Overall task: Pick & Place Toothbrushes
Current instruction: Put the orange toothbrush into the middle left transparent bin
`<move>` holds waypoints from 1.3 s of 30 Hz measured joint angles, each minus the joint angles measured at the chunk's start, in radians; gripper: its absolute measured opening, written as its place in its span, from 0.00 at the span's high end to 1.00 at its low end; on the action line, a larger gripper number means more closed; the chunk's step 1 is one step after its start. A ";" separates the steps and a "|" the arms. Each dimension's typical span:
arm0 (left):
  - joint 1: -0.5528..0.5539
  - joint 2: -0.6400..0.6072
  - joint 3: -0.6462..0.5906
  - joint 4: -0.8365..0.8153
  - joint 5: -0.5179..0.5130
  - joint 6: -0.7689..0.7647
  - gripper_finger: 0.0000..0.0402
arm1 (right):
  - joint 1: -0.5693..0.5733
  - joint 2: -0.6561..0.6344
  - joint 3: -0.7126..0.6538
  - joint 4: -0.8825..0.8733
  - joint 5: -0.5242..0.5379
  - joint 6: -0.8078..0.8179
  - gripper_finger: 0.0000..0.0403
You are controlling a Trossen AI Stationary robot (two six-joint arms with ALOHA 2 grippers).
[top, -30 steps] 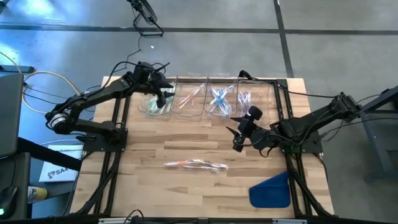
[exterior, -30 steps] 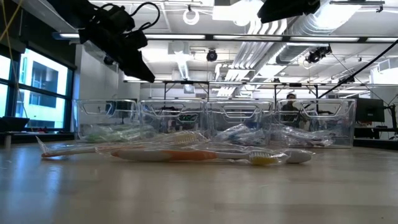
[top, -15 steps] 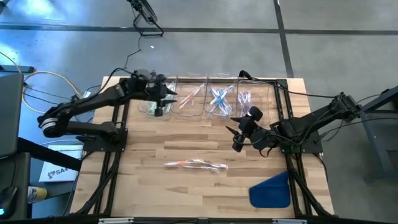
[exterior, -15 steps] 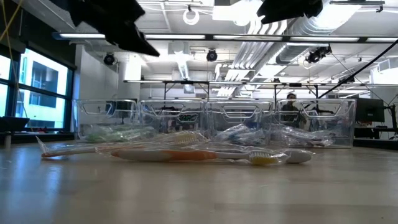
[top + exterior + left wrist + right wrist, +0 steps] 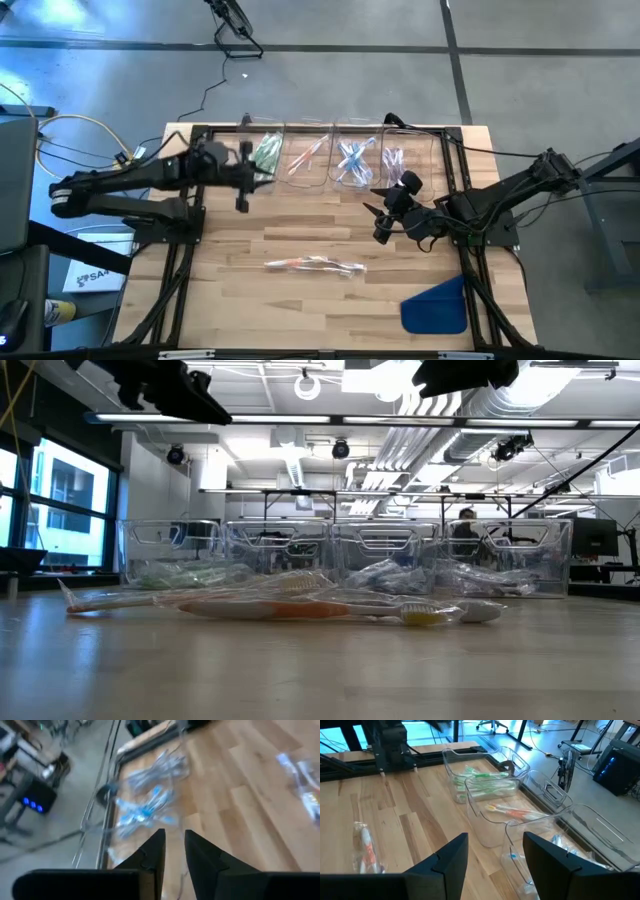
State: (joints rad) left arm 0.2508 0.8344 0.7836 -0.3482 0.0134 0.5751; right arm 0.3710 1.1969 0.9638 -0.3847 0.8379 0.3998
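Four clear bins stand in a row at the table's far edge, holding green [image 5: 265,152], pink-orange [image 5: 308,155], blue [image 5: 352,160] and pale purple toothbrushes [image 5: 393,158]. A few wrapped toothbrushes [image 5: 315,265] lie flat on the wood near the table's middle; in the low view the orange one [image 5: 300,608] lies in front. My left gripper [image 5: 250,178] hovers just near-left of the green bin, its fingers [image 5: 155,847] a narrow gap apart with nothing between them. My right gripper [image 5: 385,215] waits open in the air, nearer than the blue bin.
A blue flat cloth-like piece [image 5: 435,305] lies at the table's near right corner. Black frame rails [image 5: 190,240] run along the left and right edges. Bare wood [image 5: 300,215] lies between the bins and the loose toothbrushes.
My left gripper has drawn back from above the green bin toward the table's left and near side, rising and turning level as the arm pulled in. The green toothbrushes in that bin now show uncovered. The right arm has kept still.
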 joint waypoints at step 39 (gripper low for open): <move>-0.500 0.213 -0.216 0.329 -0.160 -0.083 0.89 | -0.110 0.000 0.000 -0.001 -0.088 -0.001 0.55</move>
State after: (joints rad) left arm -0.2489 1.0473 0.5679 -0.0195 -0.1471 0.4925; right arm 0.2609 1.1969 0.9638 -0.3858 0.7504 0.3986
